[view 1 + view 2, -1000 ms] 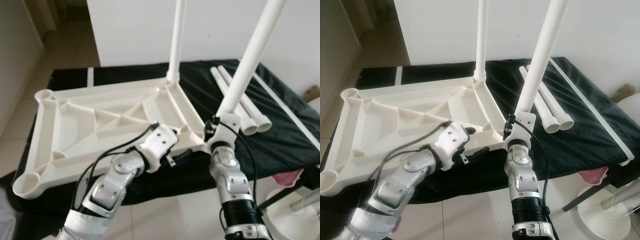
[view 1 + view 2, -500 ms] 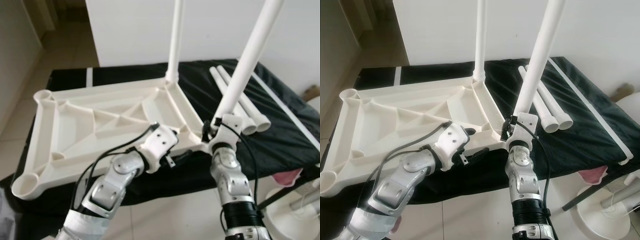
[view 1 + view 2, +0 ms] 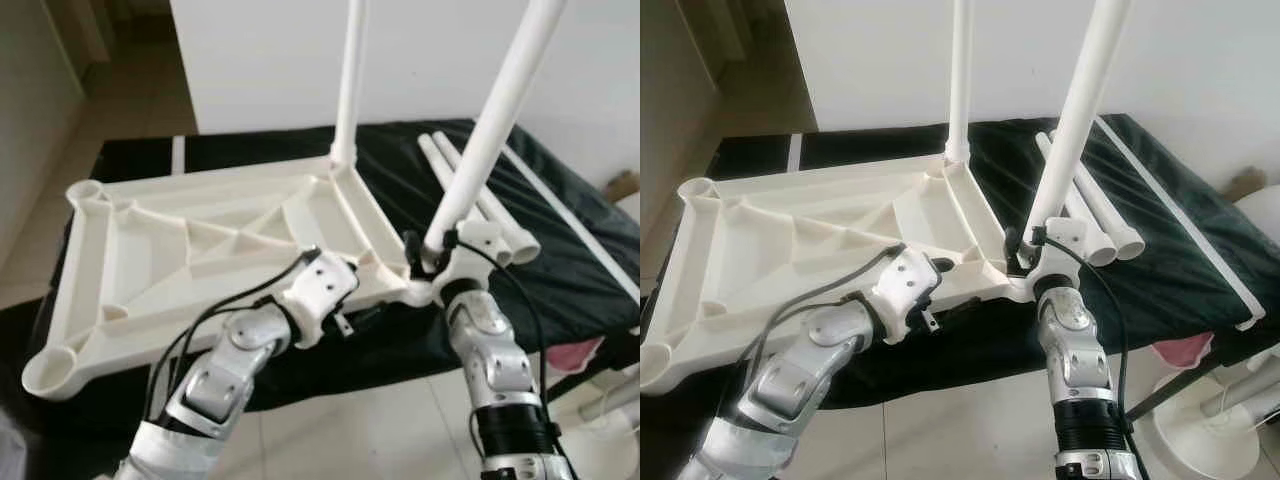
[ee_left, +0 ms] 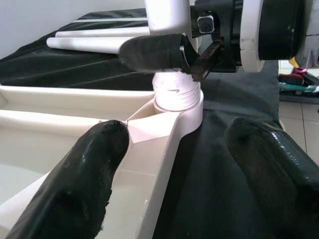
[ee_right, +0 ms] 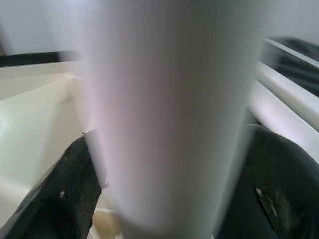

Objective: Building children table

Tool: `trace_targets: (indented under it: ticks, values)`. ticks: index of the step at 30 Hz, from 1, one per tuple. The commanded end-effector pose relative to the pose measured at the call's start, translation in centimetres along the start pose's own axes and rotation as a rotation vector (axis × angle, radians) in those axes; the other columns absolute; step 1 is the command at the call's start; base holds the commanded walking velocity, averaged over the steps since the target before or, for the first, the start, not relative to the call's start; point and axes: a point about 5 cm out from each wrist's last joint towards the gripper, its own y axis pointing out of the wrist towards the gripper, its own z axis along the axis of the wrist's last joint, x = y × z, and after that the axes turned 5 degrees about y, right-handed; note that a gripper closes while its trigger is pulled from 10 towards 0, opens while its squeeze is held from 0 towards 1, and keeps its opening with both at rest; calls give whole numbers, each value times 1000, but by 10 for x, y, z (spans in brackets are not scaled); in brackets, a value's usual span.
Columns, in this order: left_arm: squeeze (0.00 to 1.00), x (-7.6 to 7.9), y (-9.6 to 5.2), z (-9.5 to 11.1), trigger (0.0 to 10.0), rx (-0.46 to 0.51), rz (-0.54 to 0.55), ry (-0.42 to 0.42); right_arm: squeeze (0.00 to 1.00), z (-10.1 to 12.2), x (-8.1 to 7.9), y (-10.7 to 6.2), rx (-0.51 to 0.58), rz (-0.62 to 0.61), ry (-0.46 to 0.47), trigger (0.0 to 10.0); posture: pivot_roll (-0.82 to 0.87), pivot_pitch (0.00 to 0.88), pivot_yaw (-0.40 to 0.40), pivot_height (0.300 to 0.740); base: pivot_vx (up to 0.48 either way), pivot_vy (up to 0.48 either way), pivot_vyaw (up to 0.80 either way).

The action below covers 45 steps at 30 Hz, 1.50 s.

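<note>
The tabletop (image 3: pixel 200 240) lies upside down on the surface (image 3: pixel 560 270); one leg (image 3: pixel 352 80) stands in its far right corner, another (image 3: pixel 490 120) leans in the near right corner; the right claw (image 3: pixel 432 248) sits at that leg's base, the left claw (image 3: pixel 355 315) at the near edge beside it; two spare legs (image 3: pixel 480 205) lie to the right.

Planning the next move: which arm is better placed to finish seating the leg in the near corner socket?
Right. Its end effector is open around the leg just above the socket. The left end effector is open, straddling the tabletop rim.
</note>
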Motion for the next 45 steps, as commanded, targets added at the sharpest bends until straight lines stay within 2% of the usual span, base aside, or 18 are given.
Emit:
trace_targets:
  ticks: [1, 3, 6, 9, 18, 19, 20, 21, 23, 24, 34, 35, 37, 38, 43, 44, 45]
  values:
    - [0, 2, 0, 2, 10000, 4, -1, -2, 0, 3, -1, 1, 13, 90, -25, 10000, 14, 21, -53, 740, 0, 0, 0]
    - [0, 1, 0, 2, 10000, 5, -1, 0, 0, 4, 2, 3, 5, 165, -63, 10000, 18, 21, -54, 740, 0, 0, 0]
    - [0, 0, 0, 2, 10000, 6, 0, 1, 0, 4, 4, 3, -6, 206, -70, 10000, 22, 18, -55, 740, 0, 0, 0]
    - [0, -1, -1, 3, 10000, 8, 2, 5, 0, 3, 8, 4, -35, 305, -86, 10000, 25, 14, -55, 740, 0, 0, 0]
    - [0, -3, 0, 4, 10000, 13, 4, 9, 0, -2, 20, 7, -88, 398, -109, 10000, 23, 11, -53, 740, 0, 0, 0]
    - [0, -3, 0, 4, 10000, 14, 4, 10, 0, -3, 22, 8, -102, 401, -111, 8392, 25, 11, -54, 740, 0, 0, 0]
    - [0, -3, 0, 4, 10000, 14, 4, 10, 0, -3, 22, 8, -102, 401, -111, 8392, 25, 11, -54, 740, 0, 0, 0]
    - [0, -3, 0, 5, 10000, 16, 4, 10, 0, -5, 24, 9, -111, 405, -109, 4667, 29, 10, -55, 740, 0, 0, 0]
    - [0, -3, 0, 5, 10000, 16, 4, 10, 0, -5, 24, 9, -111, 405, -109, 4667, 29, 10, -55, 740, 0, 0, 0]
    - [0, -3, 0, 5, 10000, 16, 3, 10, 0, -6, 26, 9, -120, 412, -108, 0, 31, 12, -56, 740, 0, 0, 0]
    - [0, -3, -2, 5, 10000, 14, 5, 10, 0, -11, 31, 10, -141, 433, -112, 0, 38, 13, -55, 740, 0, 0, 0]
    - [0, -3, -2, 5, 10000, 13, 5, 10, 0, -12, 31, 9, -145, 430, -108, 3725, 38, 13, -55, 740, 0, 0, 0]
    - [0, -3, -2, 5, 10000, 13, 4, 10, 0, -13, 32, 10, -148, 430, -104, 3725, 37, 13, -54, 740, 0, 0, 0]
    - [0, -2, -2, 5, 10000, 14, 2, 9, 0, -14, 31, 9, -146, 421, -99, 10000, 33, 13, -53, 740, 0, 0, 0]
    - [0, -1, -2, 6, 10000, 16, -2, 8, 0, -15, 32, 8, -140, 395, -95, 10000, 32, 14, -52, 740, 0, 0, 0]
    - [0, -1, -2, 6, 10000, 15, -3, 8, 0, -15, 34, 8, -138, 345, -101, 10000, 35, 12, -59, 740, 0, 0, 0]
    - [0, -1, -2, 6, 10000, 15, -3, 8, 0, -15, 34, 8, -138, 345, -101, 10000, 35, 12, -59, 740, 0, 0, 0]
